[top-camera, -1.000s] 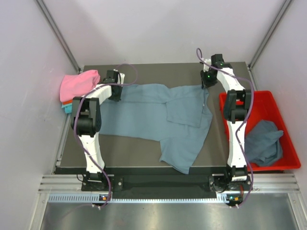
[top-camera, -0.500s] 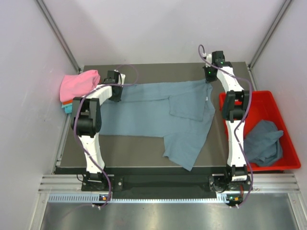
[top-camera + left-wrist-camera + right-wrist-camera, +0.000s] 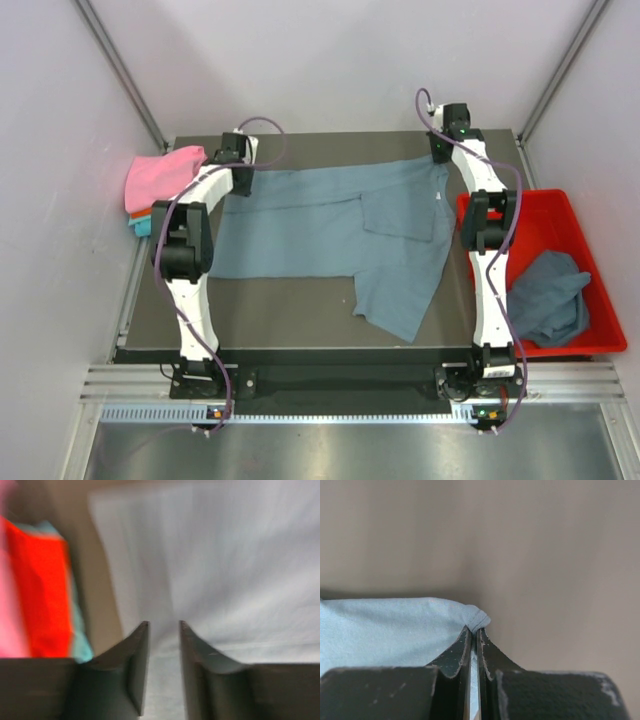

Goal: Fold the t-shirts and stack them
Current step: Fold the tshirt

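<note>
A slate blue-grey t-shirt (image 3: 320, 220) lies spread across the dark table, with one part folded over near its far right and a flap hanging toward the front. My right gripper (image 3: 441, 155) is at the far right and is shut on the shirt's hemmed corner (image 3: 476, 617); the jaws (image 3: 474, 630) pinch the cloth. My left gripper (image 3: 241, 178) is at the shirt's far left corner. In the blurred left wrist view its jaws (image 3: 164, 626) stand slightly apart over the pale cloth (image 3: 225, 570), gripping nothing that I can see.
A folded stack lies at the table's left edge: a pink shirt (image 3: 165, 172) over orange and teal ones (image 3: 140, 222). It also shows in the left wrist view (image 3: 40, 590). A red tray (image 3: 600, 345) on the right holds a crumpled blue-grey shirt (image 3: 550, 295).
Both grippers have moved toward the far edge. The shirt has been drawn back and to the right and lies flatter. The left wrist has pulled back from the cloth.
</note>
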